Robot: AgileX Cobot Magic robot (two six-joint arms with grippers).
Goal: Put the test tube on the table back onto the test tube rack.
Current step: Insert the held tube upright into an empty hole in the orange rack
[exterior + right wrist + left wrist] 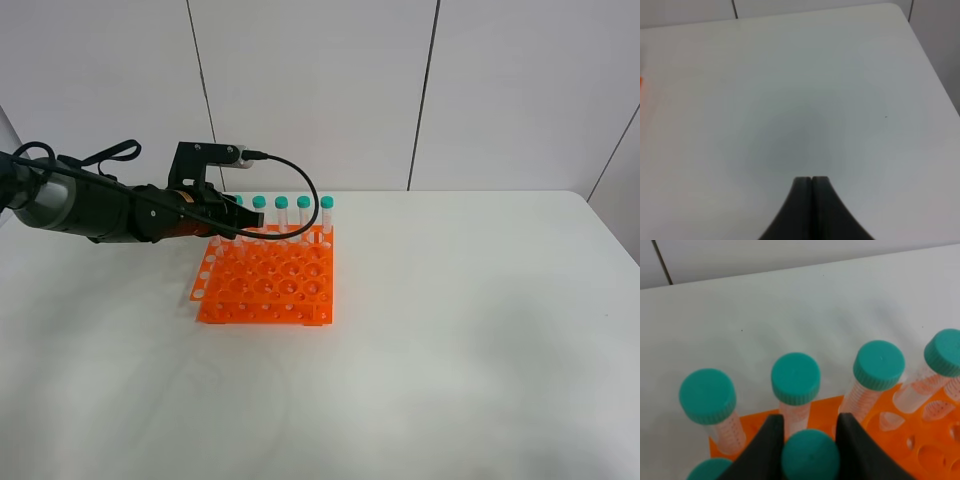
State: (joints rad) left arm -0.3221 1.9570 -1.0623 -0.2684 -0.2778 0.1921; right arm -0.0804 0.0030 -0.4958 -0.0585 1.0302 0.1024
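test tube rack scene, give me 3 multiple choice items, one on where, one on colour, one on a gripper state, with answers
1. Where does the test tube rack stand on the table?
A. left of the middle
B. at the far right corner
C. at the near edge on the right

2. What colour are the caps of the tubes in the rack?
A. red
B. teal-green
C. yellow

3. How is the left gripper?
A. wide open over bare table
B. shut on the test tube
C. out of every view

Answers:
1 A, in the exterior high view the orange rack sits left of centre, toward the back.
2 B, every cap in the left wrist view is teal-green.
3 B, its dark fingers press either side of a capped tube over the rack.
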